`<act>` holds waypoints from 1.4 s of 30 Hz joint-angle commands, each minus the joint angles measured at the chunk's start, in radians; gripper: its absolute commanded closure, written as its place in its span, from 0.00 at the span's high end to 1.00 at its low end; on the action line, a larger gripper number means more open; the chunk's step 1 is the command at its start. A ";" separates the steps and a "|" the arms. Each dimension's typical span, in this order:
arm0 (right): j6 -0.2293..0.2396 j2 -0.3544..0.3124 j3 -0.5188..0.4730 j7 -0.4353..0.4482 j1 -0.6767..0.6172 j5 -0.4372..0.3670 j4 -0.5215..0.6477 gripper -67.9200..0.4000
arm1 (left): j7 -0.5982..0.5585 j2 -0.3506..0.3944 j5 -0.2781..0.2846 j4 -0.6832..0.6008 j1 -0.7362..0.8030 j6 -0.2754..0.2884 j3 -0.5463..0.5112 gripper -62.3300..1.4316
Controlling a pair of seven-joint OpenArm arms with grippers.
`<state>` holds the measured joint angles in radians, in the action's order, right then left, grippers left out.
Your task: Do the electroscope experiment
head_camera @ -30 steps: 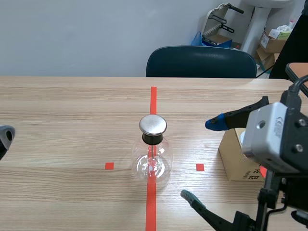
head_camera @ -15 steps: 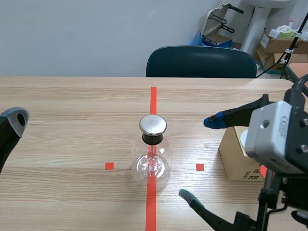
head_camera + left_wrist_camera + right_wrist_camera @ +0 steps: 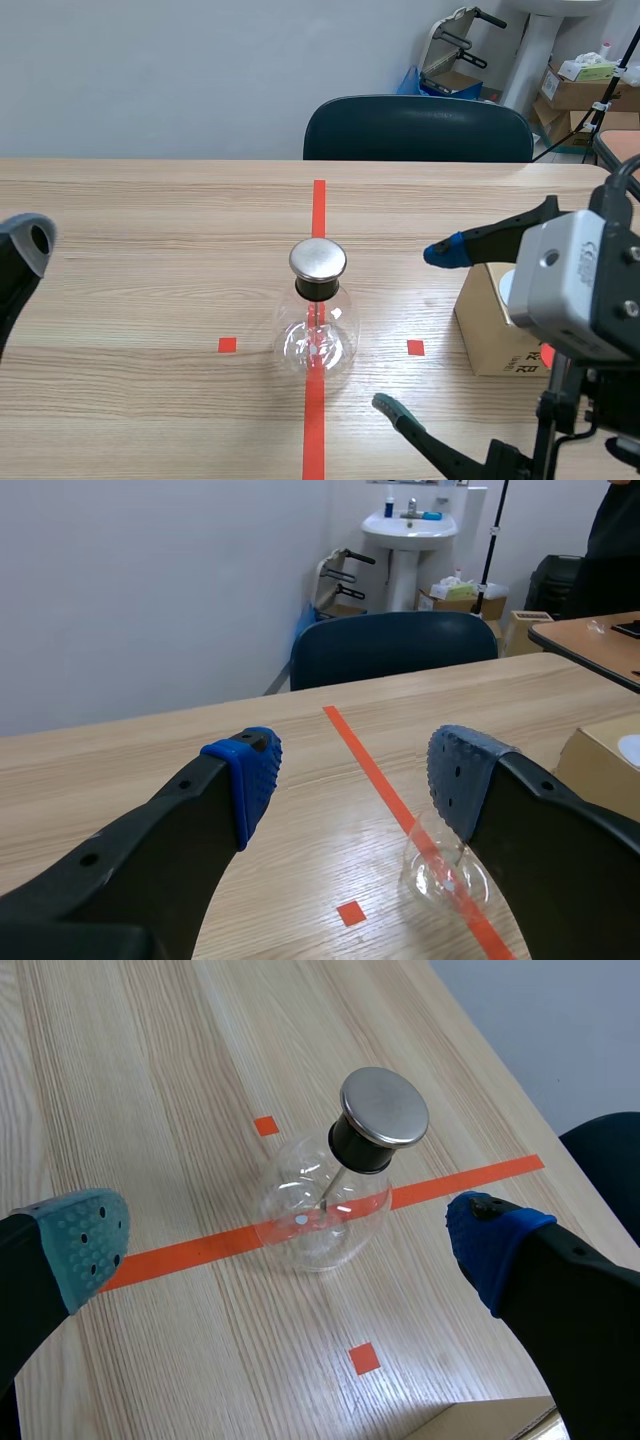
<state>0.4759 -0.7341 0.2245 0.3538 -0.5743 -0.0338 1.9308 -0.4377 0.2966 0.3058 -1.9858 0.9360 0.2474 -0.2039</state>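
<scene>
Now, my left jaws part open, empty, far left over table point(image 3: 150, 300), well apart from electroscope flask point(image 3: 317, 325). Flask upright on centre tape line, metal cap point(image 3: 318, 259) on top. My right jaws wide, empty, near flask, cardboard box point(image 3: 492, 330) just beside them. Risk, I judge: jaw clips round glass, flask tips or rolls; stray contact discharges cap.

Flask point(image 3: 317, 330) on the table point(image 3: 150, 250)
Box point(image 3: 485, 340) lies to its right; chair point(image 3: 418, 128) stands behind the table's far edge.
</scene>
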 commanded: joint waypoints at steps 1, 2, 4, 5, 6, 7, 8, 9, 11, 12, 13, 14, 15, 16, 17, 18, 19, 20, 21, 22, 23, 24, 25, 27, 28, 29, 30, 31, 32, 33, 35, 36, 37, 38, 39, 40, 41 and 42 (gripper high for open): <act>-0.004 -0.003 -0.009 0.011 0.006 -0.011 0.006 1.00 | -0.013 -0.003 -0.012 -0.010 -0.003 0.003 0.003 0.56; -0.004 -0.003 -0.009 0.011 0.006 -0.011 0.006 1.00 | -0.013 -0.003 -0.019 -0.010 -0.003 0.003 0.003 0.56; -0.004 -0.003 -0.009 0.011 0.006 -0.011 0.006 1.00 | -0.013 -0.003 -0.019 -0.010 -0.003 0.003 0.003 0.56; -0.004 -0.003 -0.009 0.011 0.006 -0.011 0.006 1.00 | -0.013 -0.003 -0.019 -0.009 -0.003 0.003 0.003 0.56; -0.004 -0.003 -0.009 0.011 0.006 -0.012 0.006 1.00 | -0.013 -0.003 -0.019 -0.009 -0.003 0.005 0.003 0.56; -0.004 -0.003 -0.009 0.012 0.006 -0.012 0.006 1.00 | -0.012 -0.003 -0.019 -0.009 -0.002 0.010 0.003 0.56; -0.004 -0.003 -0.009 0.012 0.006 -0.012 0.006 1.00 | -0.009 -0.003 -0.019 -0.009 -0.002 0.010 0.003 0.56; -0.004 -0.003 -0.009 0.012 0.006 -0.012 0.006 1.00 | -0.006 -0.003 -0.019 -0.009 -0.002 0.010 0.003 0.56; -0.004 -0.003 -0.009 0.011 0.006 -0.011 0.006 1.00 | -0.006 -0.003 -0.019 -0.009 -0.002 0.010 0.003 0.56; -0.004 -0.003 -0.009 0.011 0.006 -0.011 0.006 1.00 | -0.006 -0.003 -0.019 -0.009 -0.002 0.010 0.003 0.56; -0.004 -0.003 -0.009 0.011 0.006 -0.011 0.006 1.00 | -0.006 -0.003 -0.019 -0.009 -0.002 0.010 0.003 0.56; -0.004 -0.003 -0.009 0.011 0.006 -0.011 0.006 1.00 | -0.006 -0.003 -0.019 -0.009 -0.002 0.010 0.003 0.56; -0.004 -0.003 -0.009 0.011 0.006 -0.011 0.006 1.00 | -0.006 -0.003 -0.019 -0.009 -0.002 0.010 0.003 0.56; -0.004 -0.003 -0.009 0.012 0.006 -0.011 0.006 1.00 | -0.006 -0.003 -0.019 -0.009 -0.002 0.010 0.003 0.56; -0.004 -0.003 -0.009 0.015 0.006 -0.011 0.006 1.00 | -0.006 -0.003 -0.019 -0.009 -0.002 0.010 0.003 0.56; -0.004 -0.003 -0.009 0.018 0.006 -0.011 0.006 1.00 | -0.006 -0.003 -0.019 -0.009 -0.002 0.010 0.003 0.56; -0.004 -0.003 -0.009 0.019 0.006 -0.012 0.006 1.00 | -0.006 -0.003 -0.019 -0.009 -0.002 0.010 0.003 0.56; -0.004 -0.003 -0.009 0.024 0.006 -0.012 0.006 1.00 | -0.006 -0.003 -0.019 -0.009 -0.002 0.010 0.003 0.56; -0.004 -0.003 -0.009 0.030 0.006 -0.012 0.006 1.00 | -0.006 -0.003 -0.019 -0.009 -0.002 0.010 0.003 0.56; -0.004 -0.003 -0.009 0.031 0.006 -0.012 0.006 1.00 | -0.006 -0.003 -0.019 -0.009 -0.002 0.010 0.003 0.56; -0.004 -0.003 -0.009 0.031 0.006 -0.012 0.006 1.00 | -0.006 -0.003 -0.019 -0.009 -0.002 0.010 0.003 0.56; -0.004 -0.003 -0.009 0.034 0.006 -0.012 0.006 1.00 | -0.006 -0.003 -0.019 -0.009 -0.002 0.010 0.003 0.56; -0.004 -0.003 -0.009 0.034 0.006 -0.012 0.006 1.00 | -0.006 -0.003 -0.019 -0.009 -0.002 0.010 0.003 0.56; -0.004 -0.003 -0.009 0.034 0.006 -0.012 0.006 1.00 | -0.006 -0.003 -0.019 -0.009 -0.002 0.010 0.003 0.56; -0.004 -0.003 -0.009 0.034 0.006 -0.012 0.006 1.00 | -0.006 -0.003 -0.019 -0.009 -0.002 0.010 0.003 0.56; -0.004 -0.003 -0.009 0.034 0.006 -0.012 0.006 1.00 | -0.006 -0.003 -0.019 -0.009 -0.002 0.010 0.003 0.56; -0.004 -0.003 -0.009 0.034 0.006 -0.011 0.006 1.00 | -0.006 -0.003 -0.019 -0.009 -0.002 0.010 0.003 0.56; -0.004 -0.003 -0.009 0.034 0.006 -0.011 0.006 1.00 | -0.006 -0.003 -0.019 -0.009 -0.002 0.010 0.003 0.56; -0.004 -0.003 -0.009 0.034 0.006 -0.011 0.006 1.00 | -0.006 -0.003 -0.019 -0.009 -0.002 0.010 0.003 0.56; -0.004 -0.003 -0.009 0.034 0.006 -0.011 0.006 1.00 | -0.006 -0.003 -0.019 -0.009 -0.002 0.010 0.003 0.56; -0.004 -0.003 -0.009 0.034 0.006 -0.011 0.006 1.00 | -0.006 -0.003 -0.019 -0.009 -0.002 0.010 0.003 0.56; -0.004 -0.003 -0.009 0.034 0.006 -0.011 0.006 1.00 | -0.006 -0.003 -0.019 -0.009 -0.002 0.010 0.003 0.56; -0.004 -0.003 -0.009 0.034 0.006 -0.011 0.006 1.00 | -0.006 -0.003 -0.019 -0.009 -0.002 0.010 0.003 0.56; -0.004 -0.003 -0.009 0.034 0.006 -0.011 0.006 1.00 | -0.006 -0.003 -0.019 -0.009 -0.002 0.010 0.003 0.56; -0.004 -0.003 -0.009 0.033 0.006 -0.011 0.006 1.00 | -0.006 -0.003 -0.019 -0.009 -0.002 0.010 0.003 0.56; -0.004 -0.003 -0.009 0.033 0.006 -0.011 0.006 1.00 | -0.006 -0.003 -0.019 -0.009 -0.002 0.010 0.003 0.56; -0.004 -0.003 -0.009 0.033 0.006 -0.011 0.006 1.00 | -0.006 -0.003 -0.019 -0.009 -0.002 0.010 0.003 0.56; -0.004 -0.003 -0.009 0.033 0.006 -0.011 0.006 1.00 | -0.006 -0.003 -0.019 -0.009 -0.002 0.010 0.003 0.56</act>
<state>0.4759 -0.7341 0.2245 0.3695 -0.5743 -0.0338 1.9308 -0.4301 0.2966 0.2798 -1.9858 0.9360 0.2558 -0.2012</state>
